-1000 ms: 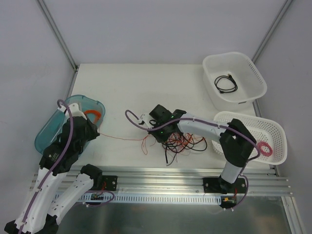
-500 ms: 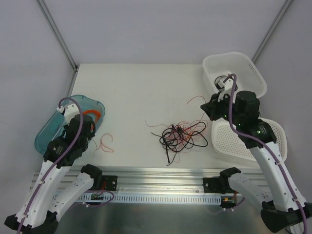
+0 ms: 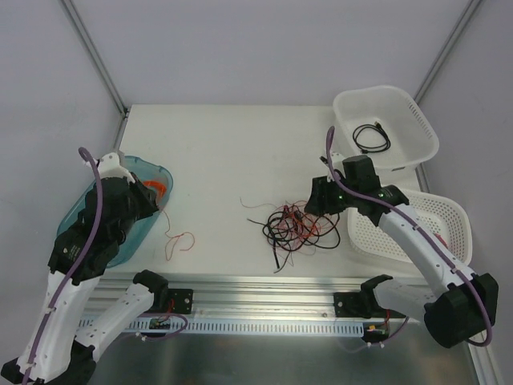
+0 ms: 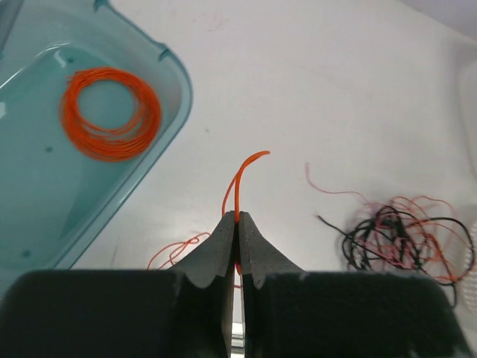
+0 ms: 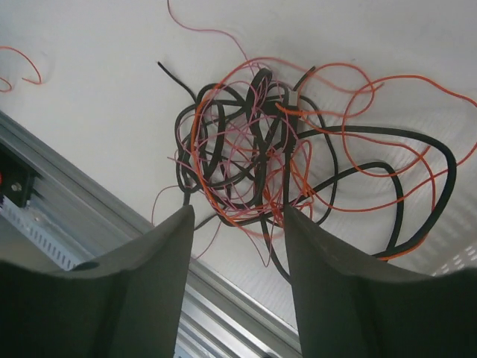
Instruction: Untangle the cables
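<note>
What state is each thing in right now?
Tangle: knotted, on the table.
Orange wire: pinched, apart from the tangle.
Left pincer: shut on the orange wire.
Right pincer: open, above the tangle.
Orange coil: wound, in the teal tub.
Black cable: loose in the far basket.

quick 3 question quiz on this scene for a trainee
1. True or false: the right gripper is shut on the tangle.
2. The loose orange wire is held by: A the left gripper; B the right gripper; C nothing.
3. Fill in: the coil lies in the teal ___.

Key
1. False: it is open.
2. A
3. tub
</note>
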Robot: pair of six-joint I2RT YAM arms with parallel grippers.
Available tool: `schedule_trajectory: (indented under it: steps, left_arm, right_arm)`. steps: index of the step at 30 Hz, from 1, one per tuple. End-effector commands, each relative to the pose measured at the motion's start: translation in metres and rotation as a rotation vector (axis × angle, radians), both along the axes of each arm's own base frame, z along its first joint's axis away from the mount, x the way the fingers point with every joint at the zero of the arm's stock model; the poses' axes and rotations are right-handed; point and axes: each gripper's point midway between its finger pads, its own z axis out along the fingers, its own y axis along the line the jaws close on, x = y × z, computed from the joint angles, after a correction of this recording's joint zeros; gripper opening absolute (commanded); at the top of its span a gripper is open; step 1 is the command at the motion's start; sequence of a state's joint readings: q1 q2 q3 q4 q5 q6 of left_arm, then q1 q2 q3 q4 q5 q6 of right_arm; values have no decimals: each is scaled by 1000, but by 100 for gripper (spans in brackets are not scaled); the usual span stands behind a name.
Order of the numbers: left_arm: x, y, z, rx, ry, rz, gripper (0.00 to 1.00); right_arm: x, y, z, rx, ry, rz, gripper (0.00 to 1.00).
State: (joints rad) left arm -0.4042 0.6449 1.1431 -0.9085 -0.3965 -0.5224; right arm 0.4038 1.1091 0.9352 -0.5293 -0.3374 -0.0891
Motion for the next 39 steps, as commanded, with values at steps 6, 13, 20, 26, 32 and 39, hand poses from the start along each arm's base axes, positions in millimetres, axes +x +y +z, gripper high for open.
schedule_trajectory:
  steps: [6,13,20,26,32,39]
  left_arm:
    - [22,-36,107,-96,-235,-175,0]
    - [29,-71,143,-193,-281,-319,0]
    - [31,-90,138,-254,-258,-387,0]
    - [25,-98,143,-321,-266,-417,0]
    - [19,-104,135,-370,-248,-437,0]
    - [12,-108,132,-419,-243,-454,0]
  right_arm:
    - [-24,11,3,-11,-42,34,79]
    - [-48,44,25,92,-123,174,83]
    - [-47,98,40,241,-136,238,83]
    - [-42,155,43,441,-147,310,82]
    - [-34,201,36,502,-151,390,83]
    - [-24,232,23,534,-109,445,81]
